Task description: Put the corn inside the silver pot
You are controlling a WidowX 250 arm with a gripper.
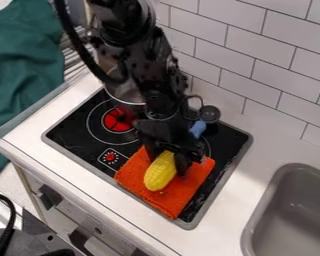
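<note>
The gripper [168, 165] hangs low over the front part of the stove [69, 132], right at the upper end of the corn [159, 174]. I cannot tell whether it is clamped on the corn or only around it. The corn slants down and a little left from the gripper, over the orange cloth [181, 198], and is outside the pot.

The cloth spreads under the gripper and to both sides of it. Up and left of the gripper is a red burner [118, 120]; past that, partly behind the arm [149, 65], the silver pot [127, 94]. A blue thing [198, 129] is just above and right of the gripper, with a dark round thing [209, 114] beyond it.

Farther right and lower is the grey sink [293, 220]; above, the tiled wall [246, 47]. Well off to the upper left hangs green fabric [26, 65].
</note>
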